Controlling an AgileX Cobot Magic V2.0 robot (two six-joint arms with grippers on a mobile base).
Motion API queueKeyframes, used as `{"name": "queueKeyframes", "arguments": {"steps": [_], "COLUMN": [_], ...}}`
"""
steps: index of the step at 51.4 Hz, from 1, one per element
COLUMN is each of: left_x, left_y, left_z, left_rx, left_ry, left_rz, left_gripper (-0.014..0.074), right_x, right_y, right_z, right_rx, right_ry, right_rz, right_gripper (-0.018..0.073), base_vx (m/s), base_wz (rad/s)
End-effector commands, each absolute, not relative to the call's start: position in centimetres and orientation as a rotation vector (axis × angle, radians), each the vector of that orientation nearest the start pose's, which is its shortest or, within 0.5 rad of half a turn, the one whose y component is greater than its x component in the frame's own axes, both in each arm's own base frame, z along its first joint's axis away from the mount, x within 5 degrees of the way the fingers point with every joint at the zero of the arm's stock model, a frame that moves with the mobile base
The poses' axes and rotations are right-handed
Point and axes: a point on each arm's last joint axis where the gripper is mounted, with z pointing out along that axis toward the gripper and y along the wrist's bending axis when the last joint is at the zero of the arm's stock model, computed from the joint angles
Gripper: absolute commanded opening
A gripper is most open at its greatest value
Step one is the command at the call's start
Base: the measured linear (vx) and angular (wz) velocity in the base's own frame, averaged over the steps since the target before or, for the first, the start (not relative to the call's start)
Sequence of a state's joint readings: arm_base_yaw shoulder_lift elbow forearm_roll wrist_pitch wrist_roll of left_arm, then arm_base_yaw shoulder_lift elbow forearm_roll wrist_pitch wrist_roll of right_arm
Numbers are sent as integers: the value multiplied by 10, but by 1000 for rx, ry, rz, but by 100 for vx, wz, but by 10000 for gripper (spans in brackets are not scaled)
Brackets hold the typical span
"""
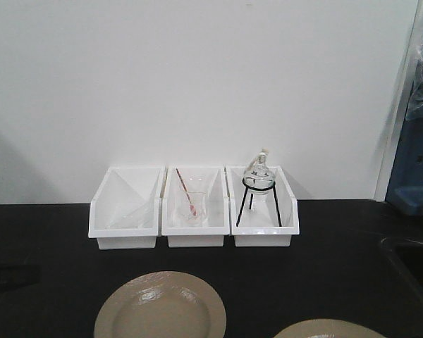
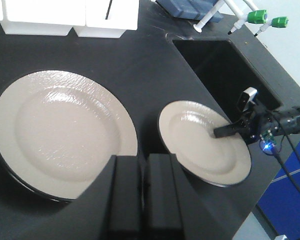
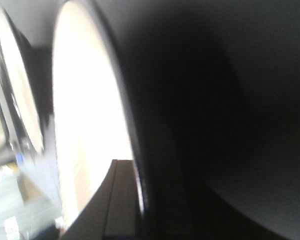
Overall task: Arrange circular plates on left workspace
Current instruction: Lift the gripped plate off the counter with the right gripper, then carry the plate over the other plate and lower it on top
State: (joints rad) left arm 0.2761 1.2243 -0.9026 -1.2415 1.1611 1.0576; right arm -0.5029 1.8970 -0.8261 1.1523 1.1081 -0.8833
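Note:
Two round tan plates are on the black countertop point(image 1: 324, 267). The left plate point(image 1: 160, 306) lies flat; in the left wrist view it is the large one point(image 2: 65, 132). The right plate point(image 1: 329, 329) sits near the sink corner point(image 2: 205, 142). My right gripper point(image 2: 229, 131) is shut on this plate's right rim, one finger point(image 3: 121, 200) over its top face, the rim point(image 3: 140, 172) between the jaws. Whether the plate is lifted is unclear. My left gripper point(image 2: 144, 160) is shut and empty, hovering over the gap between the plates.
Three white bins point(image 1: 194, 208) stand against the back wall; the middle holds a beaker with a red rod point(image 1: 190, 204), the right a flask on a black tripod point(image 1: 259, 186). A recessed black sink point(image 2: 225, 70) with green-handled taps point(image 2: 260, 17) lies right of the plates.

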Motion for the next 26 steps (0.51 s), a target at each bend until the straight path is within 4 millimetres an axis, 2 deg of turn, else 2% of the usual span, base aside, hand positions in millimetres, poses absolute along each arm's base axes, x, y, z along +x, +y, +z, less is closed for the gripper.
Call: {"name": "queueKeyframes", "arguments": {"steps": [1, 4, 10, 16, 23, 26], "left_x": [229, 229, 229, 229, 229, 230], "left_y": [-21, -21, -21, -21, -20, -20], "left_z": [349, 349, 349, 349, 349, 349], "left_rx": [344, 344, 344, 343, 337, 335], "left_ry": [1983, 1983, 1983, 1983, 1983, 1982], "left_rz": [-1032, -1032, -1032, -1031, -1024, -1021], "left_gripper": [164, 164, 164, 164, 164, 164], "right_x": [287, 288, 296, 307, 321, 326], "right_y": [-68, -67, -49, -16, 35, 58], "right_z": [181, 194, 216, 225, 226, 225], "right_rx": [547, 549, 524, 498, 524, 485], "right_ry": [2292, 2226, 2121, 2092, 2060, 2105], "right_rz": [1504, 1500, 1527, 1532, 1546, 1500], "right_gripper": [-5, -5, -5, -5, -5, -5], "base_vx": [0, 0, 0, 0, 0, 0], "base_wz": [0, 0, 0, 0, 0, 0]}}
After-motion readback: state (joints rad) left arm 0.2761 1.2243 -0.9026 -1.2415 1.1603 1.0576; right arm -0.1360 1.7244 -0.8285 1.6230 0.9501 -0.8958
